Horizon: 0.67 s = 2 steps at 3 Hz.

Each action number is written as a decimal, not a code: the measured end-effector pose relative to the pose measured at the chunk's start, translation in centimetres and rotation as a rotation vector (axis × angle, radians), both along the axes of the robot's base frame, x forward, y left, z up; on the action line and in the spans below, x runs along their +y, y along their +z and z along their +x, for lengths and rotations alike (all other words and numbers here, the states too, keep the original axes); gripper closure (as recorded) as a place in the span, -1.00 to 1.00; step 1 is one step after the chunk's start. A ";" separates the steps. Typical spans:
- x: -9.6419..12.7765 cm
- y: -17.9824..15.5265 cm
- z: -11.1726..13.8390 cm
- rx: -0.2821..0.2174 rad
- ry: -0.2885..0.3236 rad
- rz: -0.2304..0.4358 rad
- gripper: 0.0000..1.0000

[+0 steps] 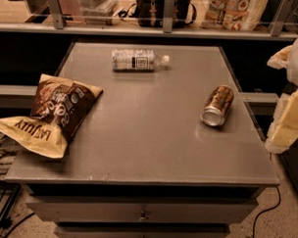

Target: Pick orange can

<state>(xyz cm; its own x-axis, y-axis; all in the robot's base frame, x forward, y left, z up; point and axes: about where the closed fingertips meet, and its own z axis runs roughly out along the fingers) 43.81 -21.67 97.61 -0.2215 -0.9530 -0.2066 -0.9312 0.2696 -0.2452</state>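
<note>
- The counter (138, 155) is closest and biggest;
- The chip bag (51, 115) hangs over its left edge;
- The gripper (289, 113) is off the right side; it is open;
- The orange can (217, 105) lies on its side near the right edge; likely light, slippery, easy to dent; hold its round middle.

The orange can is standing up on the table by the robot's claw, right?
No, the orange can is lying on its side, not standing; the camera view shows it. It is on the table, by the claw at the right edge.
</note>
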 end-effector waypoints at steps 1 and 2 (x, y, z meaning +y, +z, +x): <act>0.0 0.0 0.0 0.000 0.000 0.000 -1.00; 0.3 -0.4 0.5 -0.006 0.003 0.058 -1.00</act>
<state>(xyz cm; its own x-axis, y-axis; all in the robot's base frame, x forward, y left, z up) 44.31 -21.36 97.23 -0.2177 -0.9401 -0.2625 -0.9306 0.2810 -0.2344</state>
